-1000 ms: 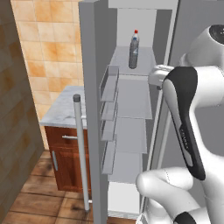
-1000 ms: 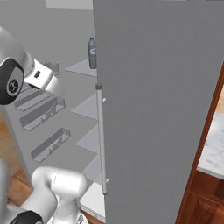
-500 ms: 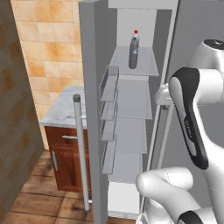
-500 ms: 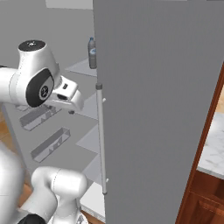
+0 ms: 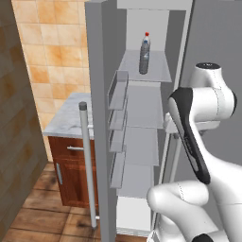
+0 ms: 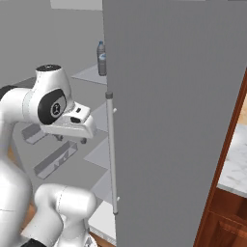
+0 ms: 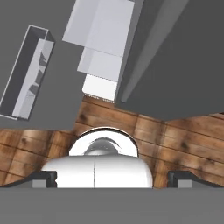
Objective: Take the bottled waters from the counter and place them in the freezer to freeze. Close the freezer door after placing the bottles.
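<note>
Two bottled waters (image 5: 144, 55), clear-greyish, one with a red cap and one with a blue cap, stand upright on the freezer's top shelf (image 5: 156, 71); the blue-capped one also shows in the right base view as the bottle (image 6: 101, 58). The other bottle is right behind it. The freezer door (image 5: 97, 108) stands wide open, with its bar handle (image 5: 87, 160) and inner bins (image 5: 118, 90). My gripper (image 6: 71, 140) hangs outside the freezer at mid-shelf height, well below the bottles, and points down at the floor. Its fingertips (image 7: 43, 178) are far apart: open, holding nothing.
The white marble counter (image 5: 71, 120) on reddish-brown cabinets lies left of the open door. The plain grey twin door (image 6: 173, 120) with its handle (image 6: 111, 149) is shut beside my hand. A brown wall (image 5: 19, 142) bounds the left. A wooden floor (image 7: 175, 135) lies below.
My hand has drawn back from the top shelf, dropped lower and turned to face the floor. The bottles on the shelf have not moved.
</note>
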Available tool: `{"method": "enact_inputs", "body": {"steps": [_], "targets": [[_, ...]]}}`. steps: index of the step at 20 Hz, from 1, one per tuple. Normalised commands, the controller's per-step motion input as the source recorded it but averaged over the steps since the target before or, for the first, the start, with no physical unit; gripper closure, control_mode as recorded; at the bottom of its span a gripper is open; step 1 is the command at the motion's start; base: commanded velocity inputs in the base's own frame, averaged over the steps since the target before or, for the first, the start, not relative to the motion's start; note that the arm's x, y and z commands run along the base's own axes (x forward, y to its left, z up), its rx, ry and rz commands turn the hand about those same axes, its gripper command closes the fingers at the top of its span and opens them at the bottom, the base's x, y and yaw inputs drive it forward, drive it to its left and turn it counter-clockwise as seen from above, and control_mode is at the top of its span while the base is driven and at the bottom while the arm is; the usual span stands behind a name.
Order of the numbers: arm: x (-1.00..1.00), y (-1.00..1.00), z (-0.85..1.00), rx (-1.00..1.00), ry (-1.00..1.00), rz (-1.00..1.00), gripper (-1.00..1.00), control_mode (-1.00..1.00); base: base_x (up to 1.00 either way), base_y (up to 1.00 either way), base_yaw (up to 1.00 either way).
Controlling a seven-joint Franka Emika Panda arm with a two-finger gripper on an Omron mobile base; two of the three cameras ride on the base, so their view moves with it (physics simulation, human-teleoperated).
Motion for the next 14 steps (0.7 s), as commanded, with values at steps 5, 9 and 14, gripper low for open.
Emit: {"method": "enact_inputs", "body": {"steps": [5, 9, 14], "targets": [[-0.1, -0.07, -0.67, 0.0, 0.04, 0.0, -1.0, -1.0, 0.0, 0.0, 0.0], [0.0, 0.1, -0.53, 0.0, 0.08, 0.0, -1.0, -1.0, 0.0, 0.0, 0.0], [0.0, 0.1, -0.12, 0.0, 0.0, 0.0, -1.0, -1.0, 0.0, 0.0, 0.0]]}}
